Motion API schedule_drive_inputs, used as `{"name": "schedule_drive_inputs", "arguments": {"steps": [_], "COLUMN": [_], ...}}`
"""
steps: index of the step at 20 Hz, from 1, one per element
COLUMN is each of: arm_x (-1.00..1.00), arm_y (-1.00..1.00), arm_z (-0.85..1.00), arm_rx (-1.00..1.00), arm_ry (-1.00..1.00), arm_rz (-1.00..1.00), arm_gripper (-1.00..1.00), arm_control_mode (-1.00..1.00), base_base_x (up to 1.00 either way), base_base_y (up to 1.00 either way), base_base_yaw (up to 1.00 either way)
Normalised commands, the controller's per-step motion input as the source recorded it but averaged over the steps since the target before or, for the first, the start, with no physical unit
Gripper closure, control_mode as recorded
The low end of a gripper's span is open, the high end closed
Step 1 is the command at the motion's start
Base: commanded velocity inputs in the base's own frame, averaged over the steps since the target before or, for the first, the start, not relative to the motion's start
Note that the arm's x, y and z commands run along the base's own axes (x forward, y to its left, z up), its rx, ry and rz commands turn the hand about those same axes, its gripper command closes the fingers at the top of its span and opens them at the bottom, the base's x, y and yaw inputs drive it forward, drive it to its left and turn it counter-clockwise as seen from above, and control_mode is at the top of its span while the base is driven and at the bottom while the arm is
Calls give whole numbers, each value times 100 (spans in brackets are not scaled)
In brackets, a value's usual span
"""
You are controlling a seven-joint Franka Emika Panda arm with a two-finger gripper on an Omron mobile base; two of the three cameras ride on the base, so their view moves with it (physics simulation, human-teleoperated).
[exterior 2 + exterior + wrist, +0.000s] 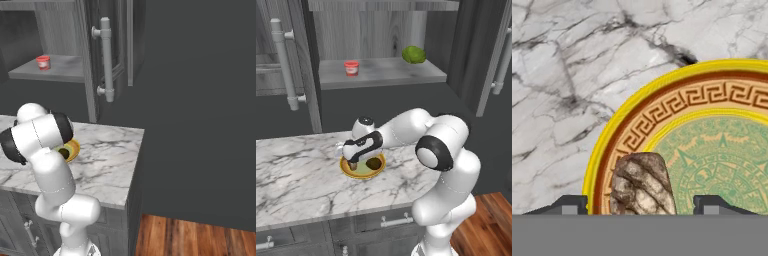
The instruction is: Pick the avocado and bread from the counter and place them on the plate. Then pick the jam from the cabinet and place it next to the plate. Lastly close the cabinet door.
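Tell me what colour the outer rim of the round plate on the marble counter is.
Bright yellow on the round patterned plate, with a brown key-pattern band inside; clearest in the hand view.

Looking down along the hand, you see the round plate (712, 100) with its bright yellow edge, brown band and tan key-pattern ring around a pale green patterned centre, taking up the right and lower part of the frame, while the white marble counter with grey veins (567, 70) covers the upper left. At the bottom centre you have the brown, tan-mottled chunk of bread (642, 185) lying on the plate's rim band. The gripper (640, 206) stands with its two dark fingertips (569, 205) spread to either side of the bread, with a gap on each side.
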Motion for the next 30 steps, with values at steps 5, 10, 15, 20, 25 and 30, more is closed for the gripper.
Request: {"name": "schedule_drive_inputs", "arguments": {"steps": [5, 10, 15, 20, 25, 30], "arm_x": [0, -18, -54, -79, -81, -63], "arm_y": [-2, 0, -8, -32, -43, -44], "arm_z": [28, 55, 57, 53, 64, 79], "arm_rx": [0, 0, 0, 6, 8, 10], "arm_ry": [1, -5, -23, -37, -36, -26], "arm_rz": [-2, -1, -3, -1, -1, -2], "arm_gripper": [-100, -100, -100, -100, -100, -100], "arm_control_mode": [-100, -100, -100, -100, -100, -100], "base_base_x": [0, 0, 0, 0, 0, 0], "base_base_y": [0, 0, 0, 0, 0, 0], "base_base_yaw": [0, 0, 0, 0, 0, 0]}}
